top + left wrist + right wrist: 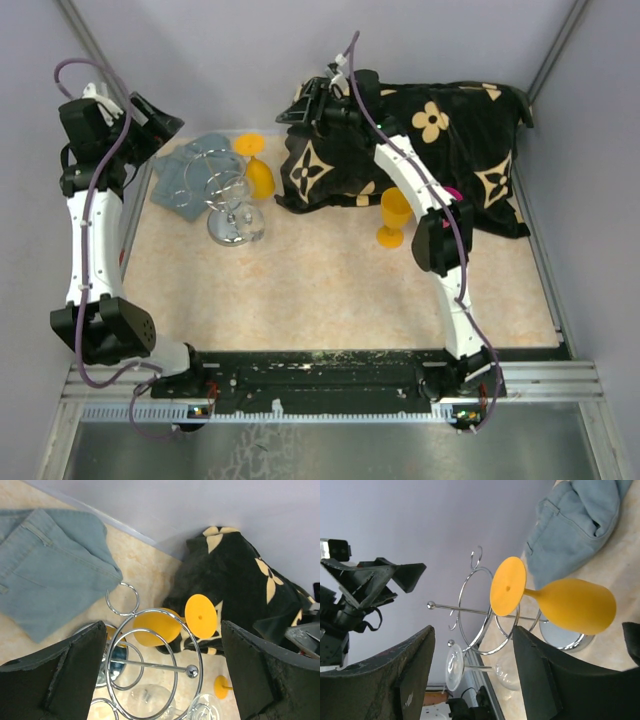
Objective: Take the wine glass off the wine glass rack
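The chrome wine glass rack (228, 196) stands at the back left on its round shiny base (236, 226). A yellow wine glass (257, 170) hangs upside down on its right side, and a clear wine glass (243, 212) hangs at its front. My left gripper (152, 120) is open and empty, up and left of the rack. In the left wrist view (162, 642) the rack (155, 660) lies between its jaws. My right gripper (305, 104) is open and empty, up and right of the rack. The right wrist view (474, 630) shows the yellow glass (570, 605) and the clear glass (455, 666).
A grey-blue pair of jeans (190, 178) lies under and behind the rack. A black flower-patterned blanket (440, 140) covers the back right. A second yellow glass (394, 214) stands upright at the blanket's front edge. Walls close in at the back and sides.
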